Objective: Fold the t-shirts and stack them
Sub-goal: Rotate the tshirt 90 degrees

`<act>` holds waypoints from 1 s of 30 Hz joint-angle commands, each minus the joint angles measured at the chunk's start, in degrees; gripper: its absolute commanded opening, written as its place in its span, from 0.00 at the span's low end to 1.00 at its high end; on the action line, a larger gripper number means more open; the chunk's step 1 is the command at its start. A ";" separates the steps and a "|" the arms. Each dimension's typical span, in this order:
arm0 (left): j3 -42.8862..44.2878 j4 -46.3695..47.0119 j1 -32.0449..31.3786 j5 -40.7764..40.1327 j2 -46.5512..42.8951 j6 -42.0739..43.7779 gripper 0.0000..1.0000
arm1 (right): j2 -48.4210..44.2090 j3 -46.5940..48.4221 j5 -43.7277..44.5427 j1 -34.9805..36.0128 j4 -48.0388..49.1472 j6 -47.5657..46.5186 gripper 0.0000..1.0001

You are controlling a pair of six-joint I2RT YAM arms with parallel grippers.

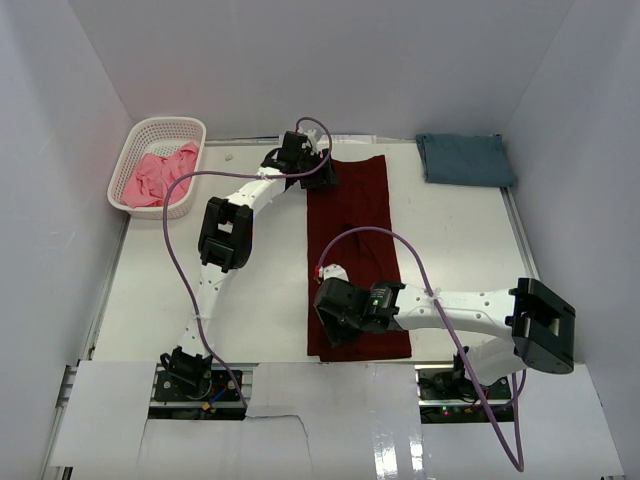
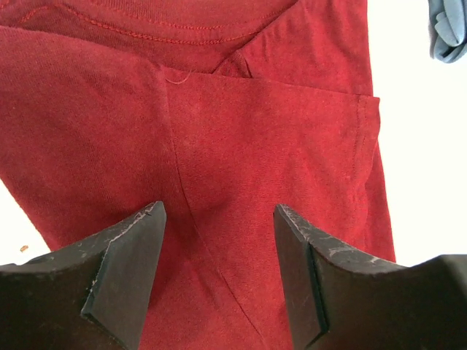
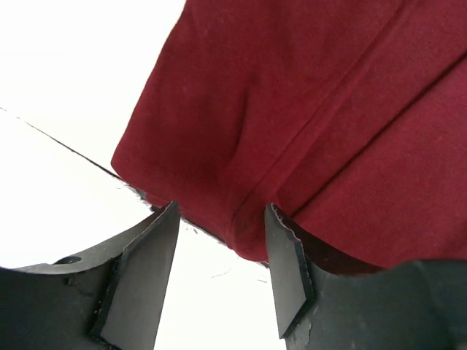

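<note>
Maroon t-shirt (image 1: 352,240) lies as a folded strip mid-bench, far edge to near edge. Left tool (image 2: 219,211) and right tool (image 3: 220,211) are both open and hold nothing. Risk: a pinch that catches the top layer only would splay the fold.

The white table (image 1: 150,290) is viewed from above; between each wrist camera's black fingers (image 2: 124,270), the same dark maroon cloth t-shirt (image 1: 345,205) is seen close.

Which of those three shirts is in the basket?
The pink t-shirt, bunched in the white basket. The maroon t-shirt lies flat mid-table; the slate-blue t-shirt sits far right.
</note>
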 commanded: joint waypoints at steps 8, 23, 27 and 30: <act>1.20 -0.16 0.31 0.91 -1.63 0.50 0.72 | 2.99 2.29 2.21 1.39 -4.00 1.49 0.44; 1.55 -0.16 0.75 1.44 -0.93 0.15 0.72 | 5.19 1.41 -0.86 2.00 -1.89 2.19 0.15; 1.72 -0.16 0.83 1.61 -0.58 -0.03 0.72 | 4.40 1.06 -1.65 1.91 -0.66 1.93 0.08; 2.16 -0.16 0.92 1.88 -0.23 -0.29 0.72 | 3.26 0.79 -2.44 1.91 1.09 1.75 0.08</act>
